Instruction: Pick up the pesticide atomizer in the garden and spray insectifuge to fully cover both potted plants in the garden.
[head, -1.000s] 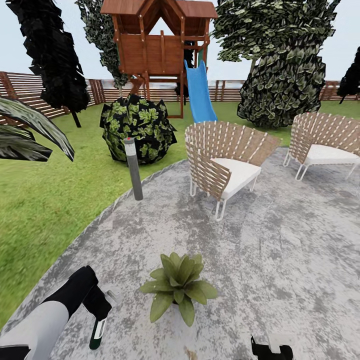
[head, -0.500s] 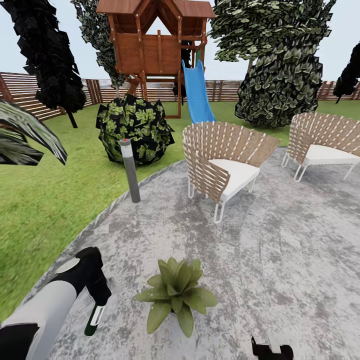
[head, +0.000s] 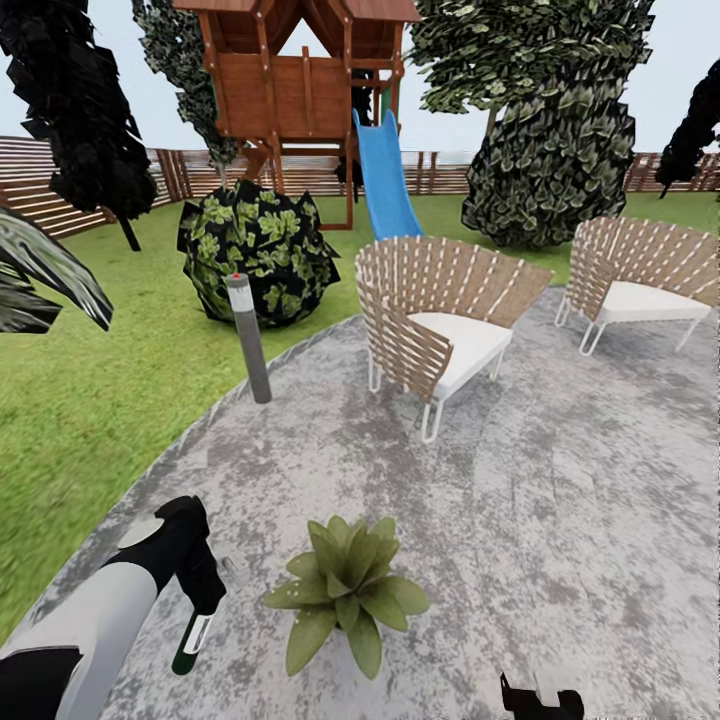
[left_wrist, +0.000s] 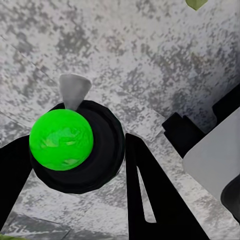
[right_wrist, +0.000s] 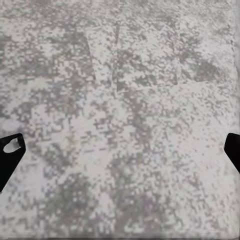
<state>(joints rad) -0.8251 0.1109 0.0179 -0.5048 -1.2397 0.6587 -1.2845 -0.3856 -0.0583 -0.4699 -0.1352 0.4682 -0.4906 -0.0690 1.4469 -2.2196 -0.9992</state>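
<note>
patio (head: 560, 520): mottled grey
potted plant (head: 347, 590): green leaves
slide (head: 385, 180): blue, behind the woven tan chair (head: 440, 320)
atomizer (left_wrist: 67, 145): bright green, black

Head high; wrists close over patio (head: 560, 520)

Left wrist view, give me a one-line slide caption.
Left gripper fingers clamp the pesticide atomizer above the mottled grey patio.

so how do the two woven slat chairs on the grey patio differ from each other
The nearer woven slat chair stands mid-patio, showing the outside of its curved side and part of its white cushion. The farther woven slat chair sits by the patio's right edge near the lawn, looks smaller, and the picture's edge cuts it off. Both share tan slats, white cushions and thin white legs.
</note>
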